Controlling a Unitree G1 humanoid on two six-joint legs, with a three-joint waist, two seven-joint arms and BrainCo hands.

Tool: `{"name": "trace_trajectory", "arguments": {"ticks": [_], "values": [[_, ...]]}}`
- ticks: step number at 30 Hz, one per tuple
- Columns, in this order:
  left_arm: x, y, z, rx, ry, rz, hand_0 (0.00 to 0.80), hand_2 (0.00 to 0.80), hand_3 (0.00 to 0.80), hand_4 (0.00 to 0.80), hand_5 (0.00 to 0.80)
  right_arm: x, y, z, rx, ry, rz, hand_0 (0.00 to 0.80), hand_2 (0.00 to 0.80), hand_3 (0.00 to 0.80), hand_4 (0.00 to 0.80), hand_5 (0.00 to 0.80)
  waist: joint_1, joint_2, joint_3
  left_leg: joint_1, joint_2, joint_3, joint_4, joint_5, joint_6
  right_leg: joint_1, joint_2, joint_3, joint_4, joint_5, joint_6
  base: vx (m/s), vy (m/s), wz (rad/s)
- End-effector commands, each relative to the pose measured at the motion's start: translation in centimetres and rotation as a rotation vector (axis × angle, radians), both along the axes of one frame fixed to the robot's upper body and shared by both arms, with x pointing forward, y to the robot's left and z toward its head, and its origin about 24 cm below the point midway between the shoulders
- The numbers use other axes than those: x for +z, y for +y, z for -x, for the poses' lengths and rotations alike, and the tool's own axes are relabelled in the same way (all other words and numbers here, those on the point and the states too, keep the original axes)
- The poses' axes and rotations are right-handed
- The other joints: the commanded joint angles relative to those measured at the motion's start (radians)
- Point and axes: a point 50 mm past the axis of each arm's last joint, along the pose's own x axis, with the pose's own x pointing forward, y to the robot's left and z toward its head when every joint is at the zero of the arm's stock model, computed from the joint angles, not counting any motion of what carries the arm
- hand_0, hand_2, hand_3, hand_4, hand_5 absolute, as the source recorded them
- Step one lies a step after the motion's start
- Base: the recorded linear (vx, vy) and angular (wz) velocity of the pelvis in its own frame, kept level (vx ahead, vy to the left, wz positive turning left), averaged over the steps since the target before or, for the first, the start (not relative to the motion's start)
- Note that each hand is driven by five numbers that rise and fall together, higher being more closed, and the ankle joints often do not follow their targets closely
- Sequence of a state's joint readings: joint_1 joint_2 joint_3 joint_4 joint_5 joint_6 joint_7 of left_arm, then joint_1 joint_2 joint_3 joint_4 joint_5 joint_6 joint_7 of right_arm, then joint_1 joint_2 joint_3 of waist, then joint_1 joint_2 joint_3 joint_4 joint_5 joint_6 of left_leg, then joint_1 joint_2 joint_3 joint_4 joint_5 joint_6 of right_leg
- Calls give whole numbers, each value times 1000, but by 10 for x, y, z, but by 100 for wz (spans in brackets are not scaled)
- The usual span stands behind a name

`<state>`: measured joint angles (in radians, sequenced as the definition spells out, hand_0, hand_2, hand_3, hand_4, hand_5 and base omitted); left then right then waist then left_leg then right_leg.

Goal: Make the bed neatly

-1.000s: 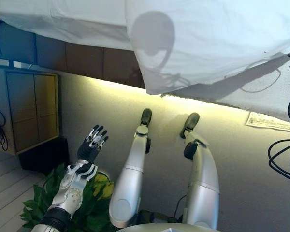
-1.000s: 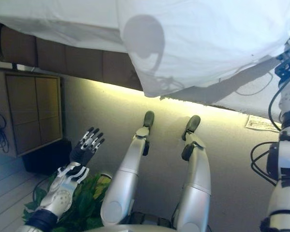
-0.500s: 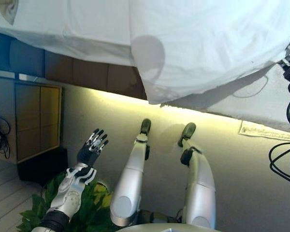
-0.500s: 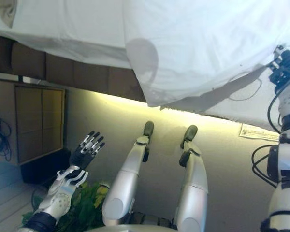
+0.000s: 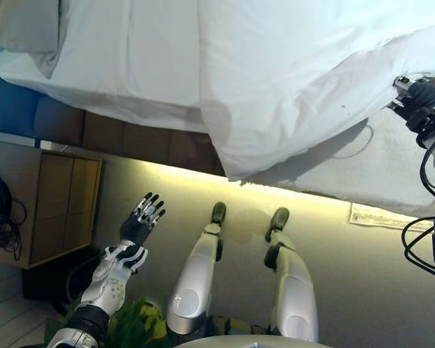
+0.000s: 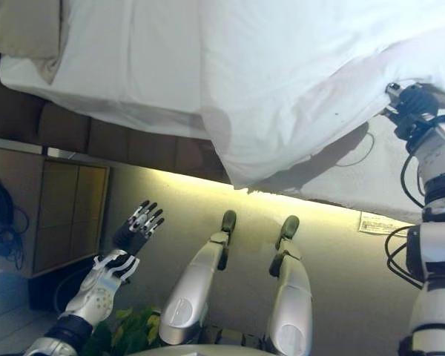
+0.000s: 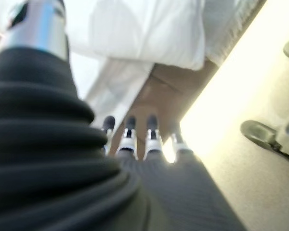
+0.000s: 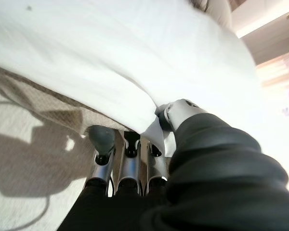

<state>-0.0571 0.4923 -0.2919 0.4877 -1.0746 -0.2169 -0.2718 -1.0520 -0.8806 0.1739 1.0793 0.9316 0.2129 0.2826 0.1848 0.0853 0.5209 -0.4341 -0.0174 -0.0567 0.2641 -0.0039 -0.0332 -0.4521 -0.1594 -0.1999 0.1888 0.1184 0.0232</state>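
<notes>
A white duvet [image 5: 297,72] lies crumpled on the bed, and one corner hangs over the bed's side. My right hand [image 5: 418,101] is at the far right and is shut on the duvet's edge. The right wrist view shows the cloth [image 8: 149,130] pinched between thumb and fingers. A flat white sheet [image 5: 130,65] covers the left part of the bed. A greyish pillow [image 5: 22,25] lies at the top left. My left hand [image 5: 141,217] is open and empty, held in the air low at the left, away from the bed.
The bed's brown base [image 5: 130,138] runs above a lit strip of floor. A wooden cabinet [image 5: 58,210] stands at the left beside the bed. A green plant [image 5: 138,326] is below my left arm. A paper label [image 5: 384,216] lies at the right.
The camera has tilted up, so more of the bed shows. My right hand has moved left with the duvet's edge in it. My left hand stays open in about the same place.
</notes>
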Motion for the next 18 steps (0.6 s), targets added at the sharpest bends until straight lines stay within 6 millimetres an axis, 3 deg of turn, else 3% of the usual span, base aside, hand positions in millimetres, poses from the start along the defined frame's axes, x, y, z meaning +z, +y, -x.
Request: {"name": "trace_trajectory", "arguments": {"ticks": [1, 12, 18], "values": [[3, 10, -1, 15, -6, -29, 0, 0, 0, 0, 0, 31, 18, -6, 125, -110, 57, 800, 800, 800, 800, 800, 4, -29, -1, 47, 36, 37, -100, 74, 13, 51, -41, -5, 57, -45, 75, -33, 24, 0], [1, 22, -11, 63, 39, -93, 0, 0, 0, 0, 0, 8, 59, -20, 287, -88, -49, 800, 800, 800, 800, 800, 11, -68, -67, 159, 39, 30, -198, 88, 9, 176, -44, -2, -60, -2, 102, -10, 24, -1], [5, -2, -34, -71, 63, -68, 0, 0, 0, 0, 0, -2, 78, -28, 342, -32, -43, 800, 800, 800, 800, 800, -6, -84, -124, 226, 47, 51, -238, 87, 2, 245, -43, 0, -121, 15, 107, 10, 56, -2]]}}
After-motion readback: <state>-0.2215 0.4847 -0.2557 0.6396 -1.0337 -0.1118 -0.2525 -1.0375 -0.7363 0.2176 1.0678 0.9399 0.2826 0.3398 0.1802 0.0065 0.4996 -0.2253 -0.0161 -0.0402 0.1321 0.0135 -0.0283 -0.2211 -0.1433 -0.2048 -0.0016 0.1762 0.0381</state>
